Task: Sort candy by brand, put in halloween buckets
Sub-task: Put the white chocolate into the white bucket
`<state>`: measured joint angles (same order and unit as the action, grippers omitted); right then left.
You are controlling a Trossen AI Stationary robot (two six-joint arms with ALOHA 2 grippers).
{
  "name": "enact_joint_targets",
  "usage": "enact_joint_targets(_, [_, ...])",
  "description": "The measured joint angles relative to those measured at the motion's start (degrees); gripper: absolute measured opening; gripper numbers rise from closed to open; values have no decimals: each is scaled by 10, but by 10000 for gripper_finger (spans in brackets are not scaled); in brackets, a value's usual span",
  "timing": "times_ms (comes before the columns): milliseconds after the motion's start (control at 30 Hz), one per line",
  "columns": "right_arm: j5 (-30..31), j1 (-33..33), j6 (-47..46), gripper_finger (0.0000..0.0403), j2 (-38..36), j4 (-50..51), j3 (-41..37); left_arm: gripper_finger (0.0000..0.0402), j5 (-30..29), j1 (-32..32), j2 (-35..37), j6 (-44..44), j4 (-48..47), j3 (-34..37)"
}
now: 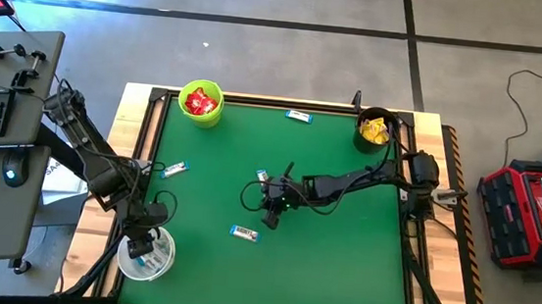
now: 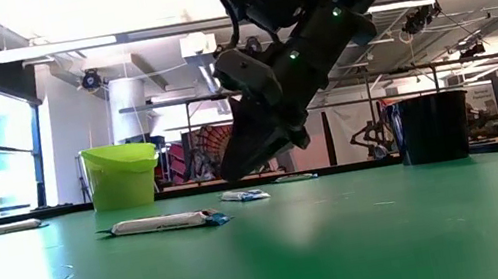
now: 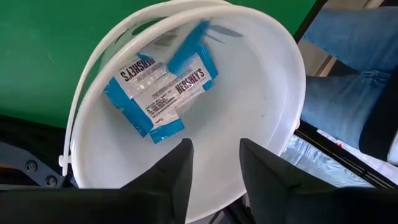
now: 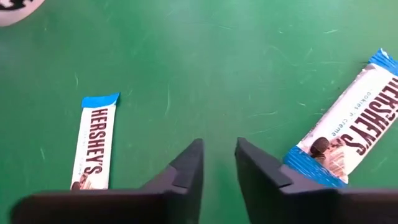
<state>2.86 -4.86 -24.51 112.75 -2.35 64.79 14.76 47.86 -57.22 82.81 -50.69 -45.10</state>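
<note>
Sorting under way: the left gripper (image 3: 214, 158), jaws parted and empty, hangs over the white bucket (image 3: 267, 124) as a bar (image 3: 189, 46), blurred, seemingly drops onto others, while the right gripper (image 4: 217, 163), narrowly open, must next pick a table bar (image 4: 94, 149).

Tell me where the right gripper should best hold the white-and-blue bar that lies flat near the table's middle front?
Probably across the middle of the Hershey's bar, from straight above. It lies flat on the green table, long and slim, so its narrow width fits between the fingers of the right gripper.
</note>
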Motion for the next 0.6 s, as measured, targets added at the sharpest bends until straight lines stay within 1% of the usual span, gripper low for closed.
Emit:
enact_joint_targets(167, [3,0,-26,142,0,0,0,141,-4,0,0,-14,-9,-19])
enact_joint_targets(300, [20,0,-46,183,-1,0,0,143,-34,0,0,-40,-40,-57])
enact_joint_targets(433, [26,6,-57,202,-21,24,1,143,-65,0,0,-67,-68,-96])
enact_joint_targets(600, [28,45,-49,205,-74,95,1,143,-106,-5,2,-96,-70,-112])
